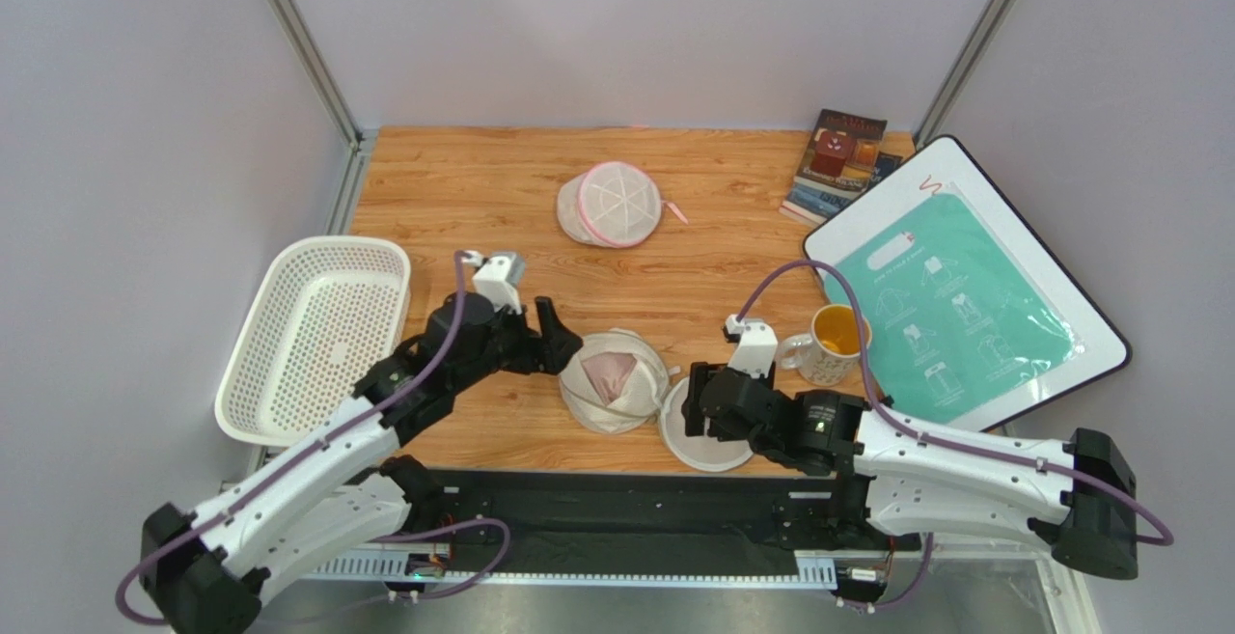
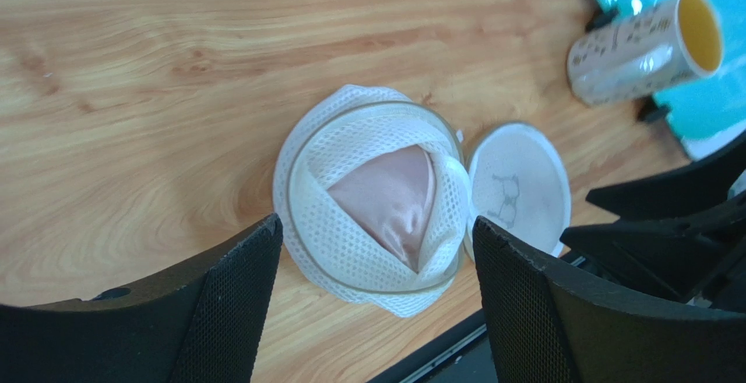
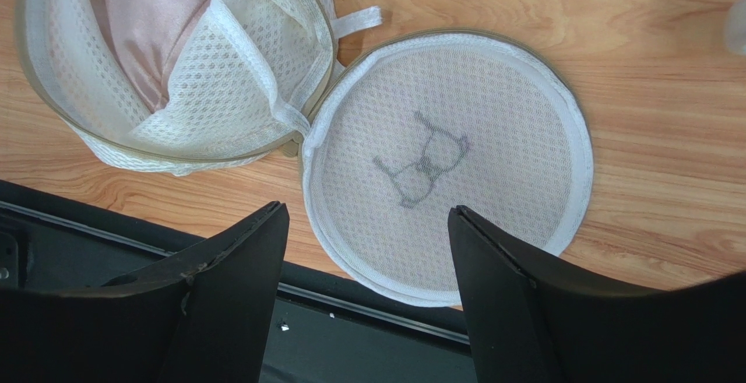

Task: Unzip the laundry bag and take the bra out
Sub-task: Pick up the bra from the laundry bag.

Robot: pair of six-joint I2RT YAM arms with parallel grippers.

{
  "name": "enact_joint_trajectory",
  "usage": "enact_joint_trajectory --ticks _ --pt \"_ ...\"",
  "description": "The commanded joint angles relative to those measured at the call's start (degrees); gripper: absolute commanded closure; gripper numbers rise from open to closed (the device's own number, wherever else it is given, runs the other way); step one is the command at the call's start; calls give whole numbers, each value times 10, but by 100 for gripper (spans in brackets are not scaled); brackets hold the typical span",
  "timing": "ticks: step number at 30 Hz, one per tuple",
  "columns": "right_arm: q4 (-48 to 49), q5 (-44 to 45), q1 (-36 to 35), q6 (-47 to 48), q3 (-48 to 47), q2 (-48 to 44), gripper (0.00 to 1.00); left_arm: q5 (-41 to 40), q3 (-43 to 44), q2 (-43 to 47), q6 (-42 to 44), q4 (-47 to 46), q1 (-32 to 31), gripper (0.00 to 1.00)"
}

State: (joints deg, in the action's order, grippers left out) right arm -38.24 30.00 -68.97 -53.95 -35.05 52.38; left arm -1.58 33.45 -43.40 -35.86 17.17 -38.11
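With left fingers [image 2: 229, 304] and right fingers [image 3: 235, 269] wide open, empty, pinch the bra [image 2: 390, 199] mid-frame, clear of laundry bag [image 2: 350, 256] mesh.

White basket [image 1: 312, 330] left; pink-trimmed pouch [image 1: 615, 204] far centre; books [image 1: 841, 159], teal board [image 1: 964, 287], mug [image 1: 829, 342] right

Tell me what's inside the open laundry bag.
Inside the laundry bag, a pink bra shows through a triangular gap between inner mesh flaps. The flaps cover the rest of it, so its straps and full shape cannot be seen.
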Motion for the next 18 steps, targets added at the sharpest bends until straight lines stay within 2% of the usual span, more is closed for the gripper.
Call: enact_joint_trajectory --ticks 1,5,9,18 --pt "58 -6 -2 -3 12 12 27 9 45 -106 84 -22 -40 16" --pt "65 -14 -2 -6 18 15 27 12 71 -169 106 -38 -41 21" --pt "71 -15 -2 -7 24 16 27 68 91 -244 111 -52 -43 31" --pt "77 -17 -2 -18 43 27 27 90 74 -268 104 -105 -64 41"
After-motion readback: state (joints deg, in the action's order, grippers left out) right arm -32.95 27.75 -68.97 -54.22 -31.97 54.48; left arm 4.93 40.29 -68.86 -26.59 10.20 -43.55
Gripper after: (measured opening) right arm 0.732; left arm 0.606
